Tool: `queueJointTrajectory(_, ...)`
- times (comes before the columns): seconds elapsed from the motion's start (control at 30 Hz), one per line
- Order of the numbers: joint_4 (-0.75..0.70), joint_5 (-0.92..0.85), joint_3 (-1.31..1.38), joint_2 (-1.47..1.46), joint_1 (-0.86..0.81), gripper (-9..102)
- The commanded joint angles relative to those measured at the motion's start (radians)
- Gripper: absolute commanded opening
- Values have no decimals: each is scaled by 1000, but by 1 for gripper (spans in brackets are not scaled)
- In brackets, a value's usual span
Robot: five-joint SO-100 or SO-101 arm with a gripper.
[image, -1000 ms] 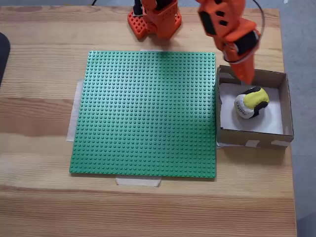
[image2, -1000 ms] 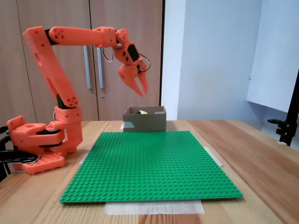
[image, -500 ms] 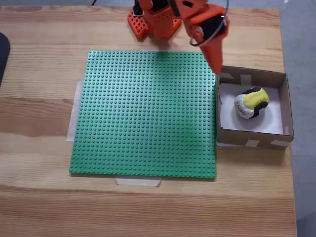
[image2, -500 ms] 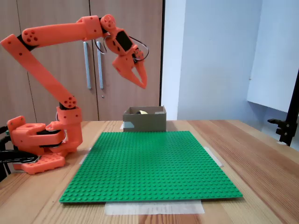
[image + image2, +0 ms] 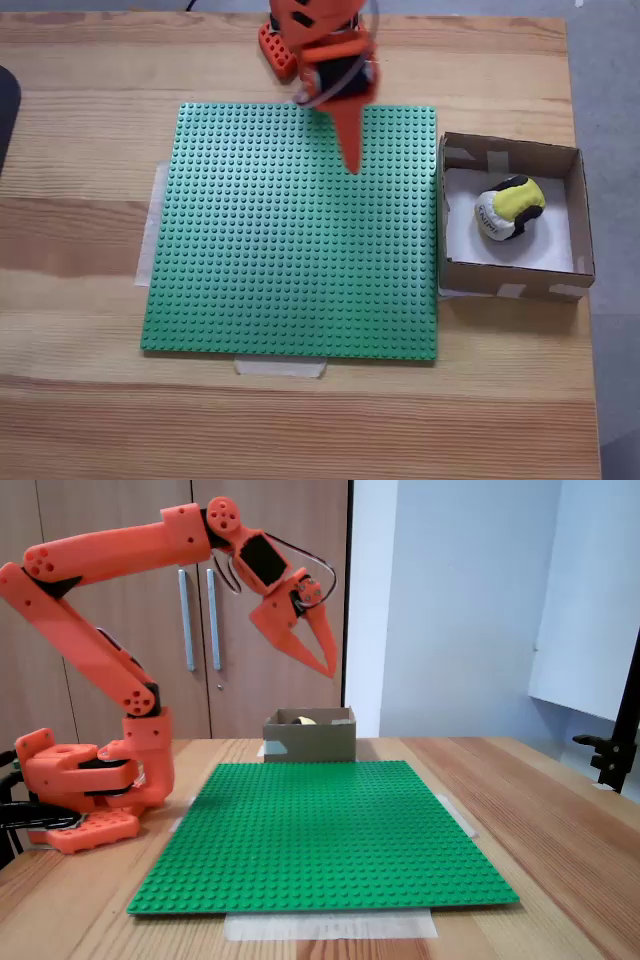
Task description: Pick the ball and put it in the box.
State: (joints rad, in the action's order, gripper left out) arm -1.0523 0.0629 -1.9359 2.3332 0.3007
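1. The gripper (image 5: 351, 160) has swung away from the box (image 5: 580, 210), from directly above it a second ago to over the green baseplate (image 5: 290, 260) now; the ball (image 5: 509, 208) stays inside on the white bottom, so the placing looks done.
2. The arm is raised high and folded, fingers slanting down toward 4 o'clock in the side fixed view (image 5: 322, 660); they look pressed together and carry nothing.

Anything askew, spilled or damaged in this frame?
Nothing stands out. The ball sits inside the box, the green baseplate lies flat on the table, and the gripper hangs above the baseplate, holding nothing.
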Motion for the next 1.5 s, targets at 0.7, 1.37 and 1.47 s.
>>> queueJointTrajectory(0.7, 172, -2, -337, 241, -176, -1)
queueJointTrajectory(1.37, 183, -55, -523, 442, -201, -1)
queueJointTrajectory(1.47, 178, -61, -552, 482, -201, -1)
